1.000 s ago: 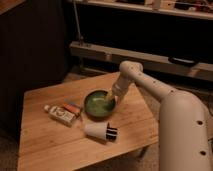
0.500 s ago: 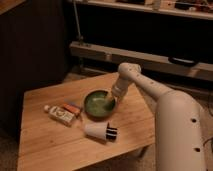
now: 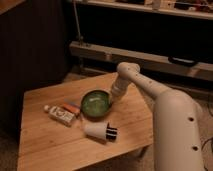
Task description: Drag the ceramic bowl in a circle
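On the low wooden table [image 3: 55, 145], dim room, dark wall and shelving behind.

Item 1: bowl [image 3: 95, 104]. Round, glossy green glaze, darker rim, pale sheen inside. Stands upright near the middle of the table, a little toward its far right part.

Item 2: gripper [image 3: 113, 98]. Set down at the right rim of the bowl, touching it. Fingers drawn together, pinching that rim. Comes in from above and to the right of the bowl.

Item 3: arm [image 3: 145, 87]. White, bent at an elbow above the far edge of the table, running back to the broad white robot body [image 3: 177, 130] at the right of the view.

Item 4: cup [image 3: 96, 130]. White with a black end, lying on its side just in front of the bowl, black end pointing right. Near the bowl, not touching it.

Item 5: tube [image 3: 59, 114]. White, printed label, lying flat to the left of the bowl.

Item 6: small orange packet [image 3: 72, 107]. Lies between the tube and the bowl, just beside both.
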You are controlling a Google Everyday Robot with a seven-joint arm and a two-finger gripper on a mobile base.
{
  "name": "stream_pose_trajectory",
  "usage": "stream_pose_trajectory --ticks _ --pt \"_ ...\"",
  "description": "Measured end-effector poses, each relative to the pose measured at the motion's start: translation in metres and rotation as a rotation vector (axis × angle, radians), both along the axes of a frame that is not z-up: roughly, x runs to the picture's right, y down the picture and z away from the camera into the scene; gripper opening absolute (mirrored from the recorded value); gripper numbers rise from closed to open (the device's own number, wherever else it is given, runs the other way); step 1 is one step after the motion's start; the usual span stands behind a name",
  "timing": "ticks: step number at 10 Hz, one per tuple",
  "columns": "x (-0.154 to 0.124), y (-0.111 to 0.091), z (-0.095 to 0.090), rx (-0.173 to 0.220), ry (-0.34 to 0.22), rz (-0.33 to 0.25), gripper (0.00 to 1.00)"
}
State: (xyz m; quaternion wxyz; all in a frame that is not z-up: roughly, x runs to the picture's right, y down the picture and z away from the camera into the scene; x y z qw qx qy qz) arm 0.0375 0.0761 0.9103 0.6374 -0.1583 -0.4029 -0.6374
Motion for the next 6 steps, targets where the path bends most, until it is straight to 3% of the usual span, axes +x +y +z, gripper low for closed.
stream_pose_trajectory --ticks 4,6 --pt "-0.015 -0.041 -0.009 0.080 0.027 -0.078 0.02" --pt "0.005 -0.066 0.001 0.078 0.078 -0.090 0.02"
